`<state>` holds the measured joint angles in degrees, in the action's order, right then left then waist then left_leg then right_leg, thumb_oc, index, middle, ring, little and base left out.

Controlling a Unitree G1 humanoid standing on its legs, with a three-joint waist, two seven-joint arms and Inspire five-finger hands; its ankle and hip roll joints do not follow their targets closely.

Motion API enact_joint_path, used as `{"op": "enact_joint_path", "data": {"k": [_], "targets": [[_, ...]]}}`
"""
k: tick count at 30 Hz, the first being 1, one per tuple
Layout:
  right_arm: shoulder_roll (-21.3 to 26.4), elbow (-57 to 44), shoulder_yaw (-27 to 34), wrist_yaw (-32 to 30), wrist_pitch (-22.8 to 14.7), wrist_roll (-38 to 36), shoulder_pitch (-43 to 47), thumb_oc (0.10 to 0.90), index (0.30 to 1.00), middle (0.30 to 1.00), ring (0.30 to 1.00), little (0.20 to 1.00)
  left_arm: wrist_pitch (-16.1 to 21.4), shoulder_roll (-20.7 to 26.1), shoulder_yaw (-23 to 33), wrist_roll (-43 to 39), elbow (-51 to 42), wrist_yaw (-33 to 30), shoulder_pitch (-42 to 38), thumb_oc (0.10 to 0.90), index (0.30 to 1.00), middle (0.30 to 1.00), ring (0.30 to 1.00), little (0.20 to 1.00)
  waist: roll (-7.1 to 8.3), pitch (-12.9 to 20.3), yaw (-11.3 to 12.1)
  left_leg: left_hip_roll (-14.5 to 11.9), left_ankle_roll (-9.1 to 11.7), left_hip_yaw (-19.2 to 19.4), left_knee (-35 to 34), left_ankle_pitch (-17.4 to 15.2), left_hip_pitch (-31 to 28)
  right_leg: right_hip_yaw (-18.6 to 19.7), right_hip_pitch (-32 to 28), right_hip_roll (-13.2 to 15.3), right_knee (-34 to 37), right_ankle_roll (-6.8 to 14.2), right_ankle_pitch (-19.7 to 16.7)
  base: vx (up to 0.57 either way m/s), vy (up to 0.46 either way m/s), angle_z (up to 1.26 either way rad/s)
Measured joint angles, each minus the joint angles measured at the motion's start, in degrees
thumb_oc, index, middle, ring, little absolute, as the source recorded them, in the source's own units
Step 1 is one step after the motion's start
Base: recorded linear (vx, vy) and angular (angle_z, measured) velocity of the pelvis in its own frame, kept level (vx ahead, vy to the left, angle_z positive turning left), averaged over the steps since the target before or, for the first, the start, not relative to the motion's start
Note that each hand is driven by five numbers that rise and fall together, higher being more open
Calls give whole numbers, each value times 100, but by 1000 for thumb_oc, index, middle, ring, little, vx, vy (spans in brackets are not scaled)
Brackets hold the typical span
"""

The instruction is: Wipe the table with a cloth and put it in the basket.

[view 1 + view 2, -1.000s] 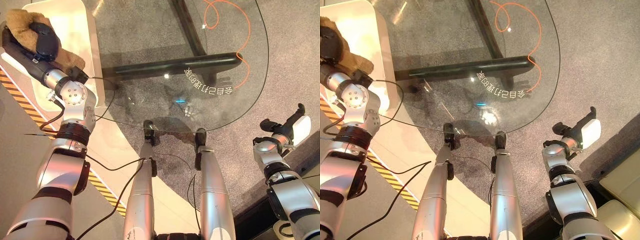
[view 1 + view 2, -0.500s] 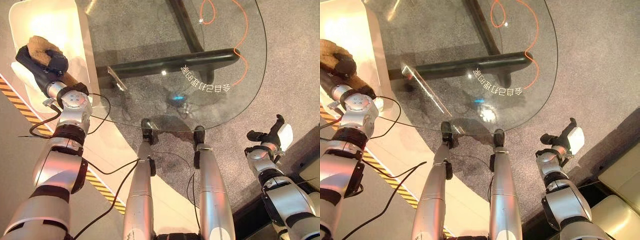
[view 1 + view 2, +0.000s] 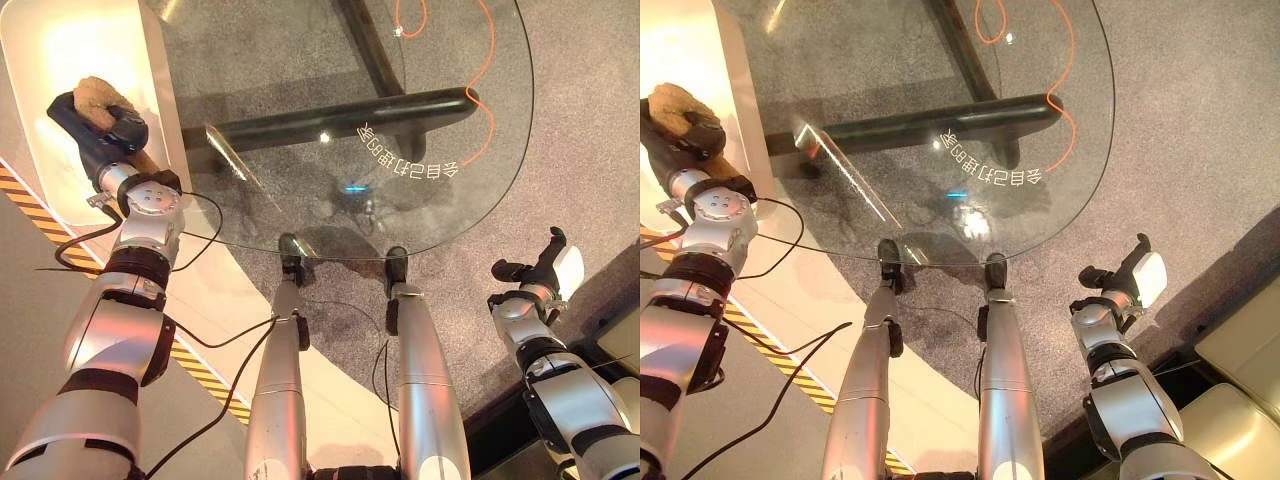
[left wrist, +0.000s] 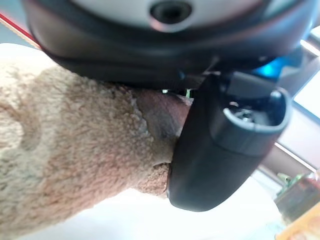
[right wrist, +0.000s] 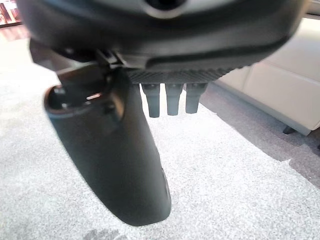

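A brown fluffy cloth [image 3: 95, 93] is bunched in my left hand [image 3: 108, 133], whose fingers and thumb [image 4: 220, 150] curl round it. Hand and cloth [image 4: 65, 150] hang over the white basket [image 3: 150, 60] that stands at the left of the round glass table [image 3: 300, 120]. The cloth [image 3: 675, 100] sits above the basket's pale inside, off the glass. My right hand [image 3: 545, 272] hangs idle at the lower right over grey carpet, thumb [image 5: 115, 155] and fingers straight, holding nothing.
A black table frame [image 3: 340, 115] and an orange cable [image 3: 480, 100] show through the glass. Yellow-black floor tape [image 3: 40, 225] runs along the left. A pale sofa [image 3: 1240, 360] stands at the lower right, close to my right arm.
The camera has shifted. My left hand has carried the cloth further over the basket, and the cloth now looks more tightly bunched. My right hand has drawn back and lowered a little.
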<state>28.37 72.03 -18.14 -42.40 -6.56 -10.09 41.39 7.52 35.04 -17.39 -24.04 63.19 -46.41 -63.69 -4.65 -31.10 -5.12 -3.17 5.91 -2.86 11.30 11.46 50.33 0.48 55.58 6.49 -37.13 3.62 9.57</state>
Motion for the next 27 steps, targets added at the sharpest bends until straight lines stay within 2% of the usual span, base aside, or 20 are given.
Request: {"op": "enact_joint_path", "data": {"k": [3,4,5,6,7,27], "targets": [[0,-1,0,0,0,2,0,800,900,900,900,900,-14,8,0,-1,51,87,-15,100,300,300,300,200,1,1,-9,-3,0,0,0,0,2,3,5,-4,-3,0,0,0,0,0],[0,-1,0,0,0,5,-1,800,900,900,900,900,-57,8,0,-2,72,104,-28,331,498,498,498,431,2,1,-11,-4,0,0,0,0,6,3,9,-5,-4,-1,0,0,0,0],[0,-1,0,0,0,13,-1,800,900,900,900,900,-110,8,-1,-4,118,124,-55,468,615,615,615,568,2,1,-12,-4,0,0,0,0,11,3,13,-6,-5,-1,0,0,0,0],[0,0,0,0,0,26,-3,800,900,900,900,900,-140,8,-1,-5,139,131,-69,701,815,815,815,801,3,1,-12,-5,1,0,1,0,18,3,19,-6,-6,-1,-1,0,0,0],[1,0,0,0,-1,85,-5,800,900,900,900,900,-188,12,-1,-6,164,141,-97,800,900,900,900,900,7,3,-11,-5,1,-1,13,0,47,3,44,-7,-11,-1,-1,0,0,0],[-7,-3,0,0,-6,117,-11,800,900,900,900,900,-216,269,0,-7,169,265,-164,800,900,900,900,900,54,-2,-8,-13,5,-15,80,3,106,5,101,-22,-76,-17,-27,0,0,0]]}}
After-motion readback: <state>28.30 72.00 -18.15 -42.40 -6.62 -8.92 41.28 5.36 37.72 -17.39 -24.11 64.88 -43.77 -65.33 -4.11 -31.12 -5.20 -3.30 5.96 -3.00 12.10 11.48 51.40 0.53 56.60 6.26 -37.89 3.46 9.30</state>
